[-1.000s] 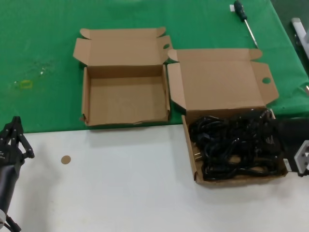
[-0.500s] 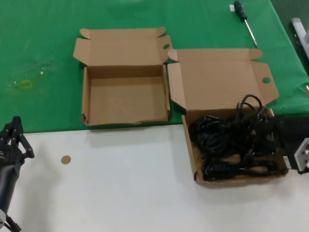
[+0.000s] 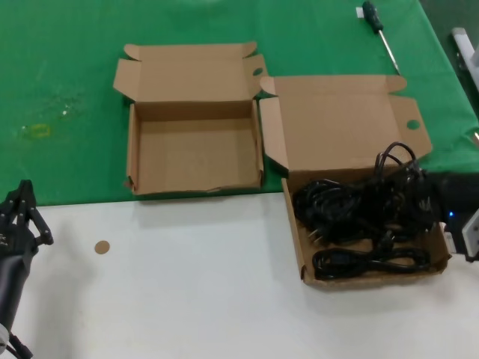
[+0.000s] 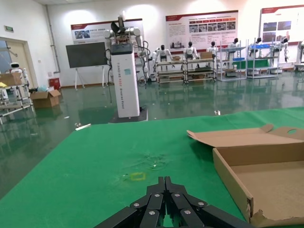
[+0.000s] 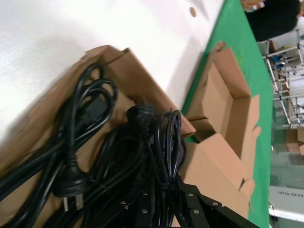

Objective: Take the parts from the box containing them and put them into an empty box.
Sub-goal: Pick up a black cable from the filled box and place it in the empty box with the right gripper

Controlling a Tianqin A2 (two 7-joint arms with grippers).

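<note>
The parts are black power cables (image 3: 352,224) piled in the larger box containing them (image 3: 344,127), which straddles the green cloth and the white table at right. My right gripper (image 3: 423,199) reaches in from the box's right side and is shut on one cable bundle (image 3: 395,166), whose loops stand up above the pile. In the right wrist view the fingers (image 5: 151,197) clamp that looped cable (image 5: 167,137). The empty box (image 3: 194,157) lies open to the left on the cloth. My left gripper (image 3: 22,217) is parked low at the left, shut on nothing (image 4: 165,183).
A dark-handled screwdriver (image 3: 378,30) lies at the back right on the green cloth (image 3: 60,60). A small brown disc (image 3: 102,247) sits on the white table (image 3: 187,299). A grey object (image 3: 464,45) shows at the right edge.
The right gripper has pulled one cable bundle upward; its loops now stand higher above the pile and toward the box's back right. The left arm has not moved.
</note>
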